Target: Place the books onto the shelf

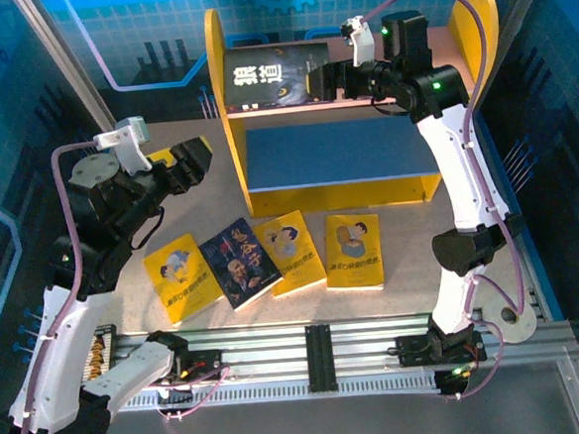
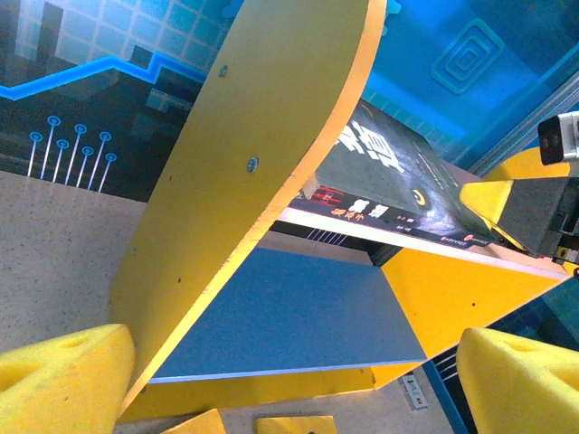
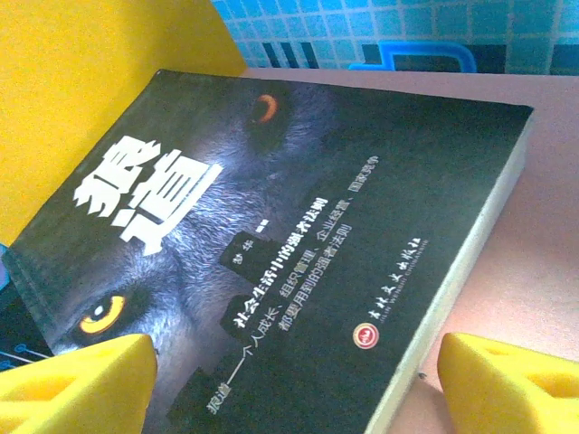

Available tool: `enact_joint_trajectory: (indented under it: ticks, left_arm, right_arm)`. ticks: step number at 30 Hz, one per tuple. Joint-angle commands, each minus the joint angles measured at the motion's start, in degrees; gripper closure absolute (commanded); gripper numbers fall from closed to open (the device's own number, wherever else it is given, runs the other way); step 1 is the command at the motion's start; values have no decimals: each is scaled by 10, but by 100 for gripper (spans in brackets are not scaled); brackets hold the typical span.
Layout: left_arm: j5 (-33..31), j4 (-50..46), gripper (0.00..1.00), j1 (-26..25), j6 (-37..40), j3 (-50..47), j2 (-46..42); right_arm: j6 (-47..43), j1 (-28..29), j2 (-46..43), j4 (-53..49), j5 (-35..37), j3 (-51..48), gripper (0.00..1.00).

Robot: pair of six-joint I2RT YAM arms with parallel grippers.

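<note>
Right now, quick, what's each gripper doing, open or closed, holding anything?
Left gripper: open, holding nothing.
Right gripper: open, at the dark book lying on the shelf, not gripping it.

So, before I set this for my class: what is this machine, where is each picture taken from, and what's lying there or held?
Two robot arms stand at the near edge of a table. One camera looks down from above; one rides on each wrist. At the back is a shelf; a wolf-cover book lies on its pink upper board. On the table lie three yellow books and one dark book. The left gripper and right gripper are open, holding nothing.
</note>
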Motion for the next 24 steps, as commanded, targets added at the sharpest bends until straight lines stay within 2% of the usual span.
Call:
enact_joint_trajectory:
  ticks: [1, 24]
  left_arm:
    - [-8, -2, 7, 2, 7, 0, -7]
    - [24, -41, 7, 2, 11, 36, 45]
  right_arm:
    - [-11, 7, -1, -14, 10, 8, 18]
    - [15, 3, -61, 33, -40, -64, 18]
